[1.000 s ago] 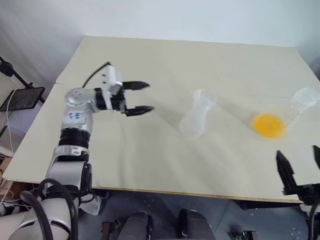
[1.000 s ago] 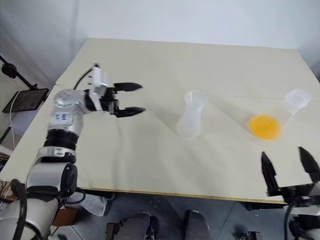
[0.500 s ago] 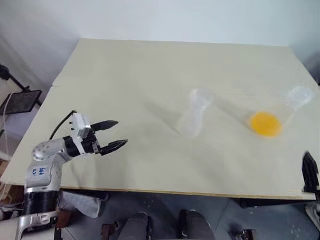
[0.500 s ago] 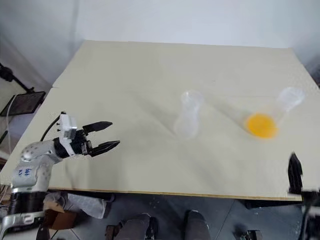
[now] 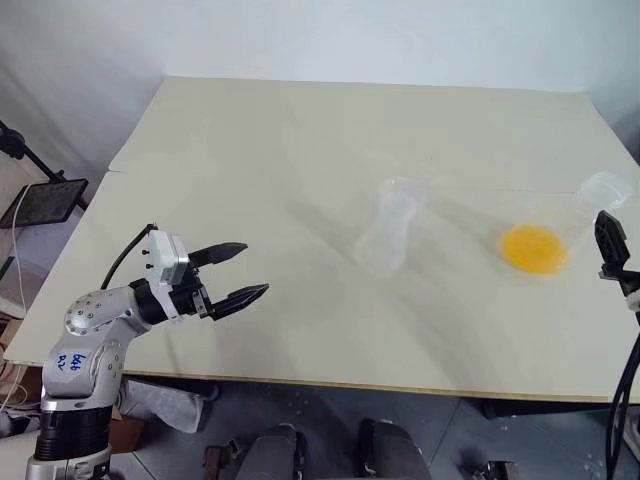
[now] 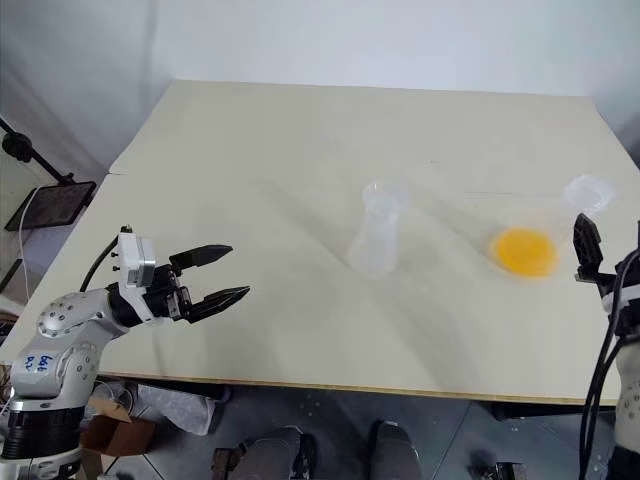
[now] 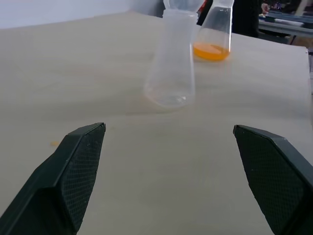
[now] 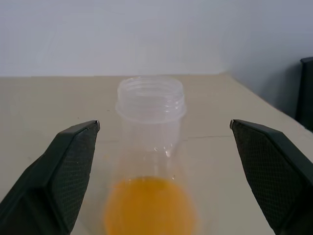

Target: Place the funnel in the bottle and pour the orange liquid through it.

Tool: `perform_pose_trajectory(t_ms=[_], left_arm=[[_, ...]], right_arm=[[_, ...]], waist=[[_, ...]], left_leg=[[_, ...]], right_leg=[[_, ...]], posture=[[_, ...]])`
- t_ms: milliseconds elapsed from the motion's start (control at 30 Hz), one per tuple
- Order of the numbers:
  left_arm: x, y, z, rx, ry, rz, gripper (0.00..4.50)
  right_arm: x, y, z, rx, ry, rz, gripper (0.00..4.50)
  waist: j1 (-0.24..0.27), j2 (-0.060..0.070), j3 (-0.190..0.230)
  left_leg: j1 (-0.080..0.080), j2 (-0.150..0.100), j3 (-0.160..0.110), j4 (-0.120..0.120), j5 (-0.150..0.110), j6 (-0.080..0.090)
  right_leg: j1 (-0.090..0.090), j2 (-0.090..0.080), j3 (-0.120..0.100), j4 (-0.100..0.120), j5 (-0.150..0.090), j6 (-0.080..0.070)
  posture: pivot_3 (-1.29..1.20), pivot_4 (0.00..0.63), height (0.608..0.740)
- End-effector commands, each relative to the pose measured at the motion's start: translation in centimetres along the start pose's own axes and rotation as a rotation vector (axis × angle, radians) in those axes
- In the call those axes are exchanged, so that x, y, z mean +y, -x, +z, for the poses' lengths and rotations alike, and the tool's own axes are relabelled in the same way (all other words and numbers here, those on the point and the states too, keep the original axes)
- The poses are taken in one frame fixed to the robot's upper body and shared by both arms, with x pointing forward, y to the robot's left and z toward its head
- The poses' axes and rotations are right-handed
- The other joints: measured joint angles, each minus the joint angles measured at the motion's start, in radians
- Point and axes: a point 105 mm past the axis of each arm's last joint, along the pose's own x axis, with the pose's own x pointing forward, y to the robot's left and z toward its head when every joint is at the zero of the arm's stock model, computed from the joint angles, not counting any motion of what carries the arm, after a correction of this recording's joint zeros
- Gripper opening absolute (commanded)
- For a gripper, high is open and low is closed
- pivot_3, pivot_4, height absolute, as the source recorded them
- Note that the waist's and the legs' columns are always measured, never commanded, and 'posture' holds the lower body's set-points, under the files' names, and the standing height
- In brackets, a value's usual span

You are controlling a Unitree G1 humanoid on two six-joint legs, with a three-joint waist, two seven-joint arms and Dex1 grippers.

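Note:
The clear bottle (image 5: 390, 230) stands upright at the table's middle. A faint flared rim that looks like the funnel (image 7: 183, 5) sits in its mouth. The orange liquid (image 5: 535, 248) pools in a clear conical flask (image 8: 151, 112) to the right. My right gripper (image 8: 164, 125) is open just before the flask, a finger (image 5: 607, 240) on either side of it without touching. Near the front left edge, well away from the bottle, my left gripper (image 5: 256, 268) hangs open and empty, pointing toward the bottle.
The beige table (image 5: 300, 130) is bare around the two vessels. A black stand with a flat tray (image 5: 45, 198) is off the table's left side. The flask is close to the table's right edge.
My left gripper drew back from the table's left part to the front left edge. My right gripper came forward from near the front right edge up to the flask.

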Motion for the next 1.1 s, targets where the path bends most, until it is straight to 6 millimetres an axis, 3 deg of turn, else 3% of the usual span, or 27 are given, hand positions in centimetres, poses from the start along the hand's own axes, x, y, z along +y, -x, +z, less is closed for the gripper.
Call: perform_pose_trajectory(t_ms=[33, 300, 733, 833, 1000, 1100], left_arm=[[-0.3, -0.3, 1.4, -0.030, -0.040, -0.019, 4.46], [-0.1, -0.9, 1.7, -0.038, -0.061, -0.031, 4.46], [-0.6, -1.3, 1.6, -0.045, -0.066, -0.040, 4.46], [-0.6, -1.2, 1.7, -0.046, -0.070, -0.035, 4.50], [-0.5, -1.1, 1.7, -0.041, -0.072, -0.032, 4.50], [-0.6, -1.2, 1.7, -0.042, -0.072, -0.032, 4.50]], right_arm=[[0.1, -0.7, 0.7, -0.008, -0.001, 0.019, 4.50], [0.8, -3.1, -0.8, 0.041, -0.010, 0.041, 4.50], [1.2, -5.5, -0.7, -0.024, -0.008, 0.072, 4.50], [1.1, -5.9, -0.6, -0.035, -0.004, 0.076, 3.93], [1.2, -6.1, -0.3, -0.059, -0.002, 0.077, 2.42], [2.1, -6.0, 0.5, -0.084, 0.012, 0.108, 2.42]], waist=[[0.001, 0.000, 0.000], [-0.003, 0.000, 0.000], [-0.007, 0.000, 0.000], [-0.009, 0.000, 0.000], [-0.010, 0.001, 0.000], [-0.010, 0.001, 0.001]], left_leg=[[0.000, 0.000, 0.000, 0.000, 0.000, 0.000], [-0.001, -0.001, 0.000, 0.000, 0.000, 0.000], [-0.001, -0.001, 0.000, 0.000, 0.000, 0.000], [-0.001, -0.001, 0.000, 0.000, 0.000, 0.000], [-0.001, -0.001, 0.000, 0.000, 0.000, 0.000], [-0.001, -0.001, 0.000, 0.000, 0.000, 0.000]], right_leg=[[0.000, 0.000, 0.000, 0.000, 0.000, 0.000], [0.000, 0.001, -0.002, 0.000, 0.000, 0.000], [0.000, 0.001, -0.003, -0.001, 0.000, 0.000], [0.000, 0.001, -0.004, -0.001, 0.000, 0.000], [0.000, 0.001, -0.004, -0.001, 0.000, 0.000], [0.000, 0.001, -0.004, -0.001, 0.000, 0.000]], posture=[[0.00, 0.150, 0.740], [0.00, 0.150, 0.740], [0.00, 0.150, 0.740], [0.00, 0.150, 0.740], [0.00, 0.150, 0.740], [0.00, 0.150, 0.740]])
